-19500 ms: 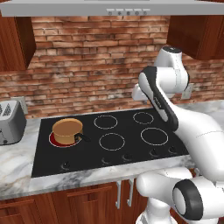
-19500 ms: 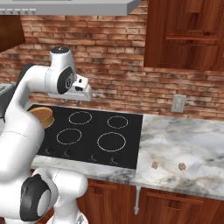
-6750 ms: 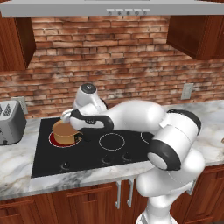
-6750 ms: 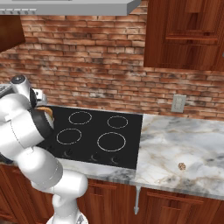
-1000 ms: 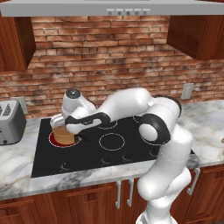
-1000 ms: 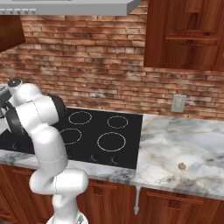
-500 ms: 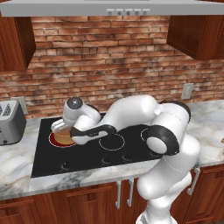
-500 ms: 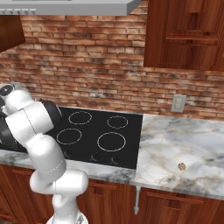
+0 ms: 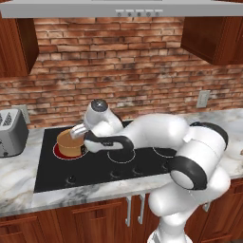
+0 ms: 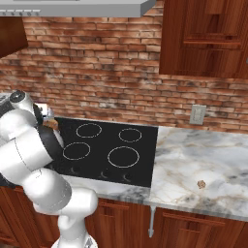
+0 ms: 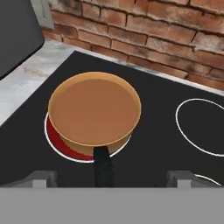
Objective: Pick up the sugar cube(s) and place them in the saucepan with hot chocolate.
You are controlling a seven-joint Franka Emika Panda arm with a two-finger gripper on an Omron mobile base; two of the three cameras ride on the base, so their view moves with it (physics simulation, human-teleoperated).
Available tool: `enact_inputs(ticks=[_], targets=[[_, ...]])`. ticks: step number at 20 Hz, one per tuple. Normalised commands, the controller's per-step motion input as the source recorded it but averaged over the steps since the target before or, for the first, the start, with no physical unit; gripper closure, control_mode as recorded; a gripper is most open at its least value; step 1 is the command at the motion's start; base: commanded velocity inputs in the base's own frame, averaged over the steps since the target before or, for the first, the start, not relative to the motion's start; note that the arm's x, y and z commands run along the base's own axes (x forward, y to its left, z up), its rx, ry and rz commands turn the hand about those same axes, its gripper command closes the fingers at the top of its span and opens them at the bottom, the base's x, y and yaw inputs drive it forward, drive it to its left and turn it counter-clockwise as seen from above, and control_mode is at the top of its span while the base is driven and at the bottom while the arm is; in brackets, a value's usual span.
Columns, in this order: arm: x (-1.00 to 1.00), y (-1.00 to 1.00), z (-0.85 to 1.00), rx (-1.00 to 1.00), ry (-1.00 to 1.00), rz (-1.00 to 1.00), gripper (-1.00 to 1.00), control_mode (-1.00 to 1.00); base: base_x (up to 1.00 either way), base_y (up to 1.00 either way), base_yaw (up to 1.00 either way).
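Saucepan [image 11: 94,111] sits on the glowing burner just ahead of the wide-open, empty gripper [image 11: 109,177].

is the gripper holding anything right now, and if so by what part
Nothing is held. In the hand view the gripper is open, its fingertips spread wide with only the saucepan and its black handle below and ahead of them.

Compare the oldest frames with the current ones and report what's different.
The arm swung from upright over the cooktop's right side down and left to the saucepan, where the gripper hangs open just above it. One of the two sugar cubes on the marble counter is gone; a single sugar cube is left. The saucepan stays on its red-glowing burner, and the toaster has not moved.
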Motion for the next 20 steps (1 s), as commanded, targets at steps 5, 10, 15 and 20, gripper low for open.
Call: enact_inputs(ticks=[5,10,15,20], targets=[[-0.03,-0.80,0.81,0.00,0.24,0.00,-1.00,-1.00,0.00,0.00,0.00],[-0.36,-0.75,0.07,-0.01,0.13,-0.04,-1.00,-1.00,0.00,0.00,0.00],[-0.64,-0.78,0.00,-0.04,0.01,-0.12,-1.00,-1.00,0.00,0.00,0.00],[-0.56,-0.83,0.00,-0.04,0.00,-0.12,-1.00,-1.00,0.00,0.00,0.00]])
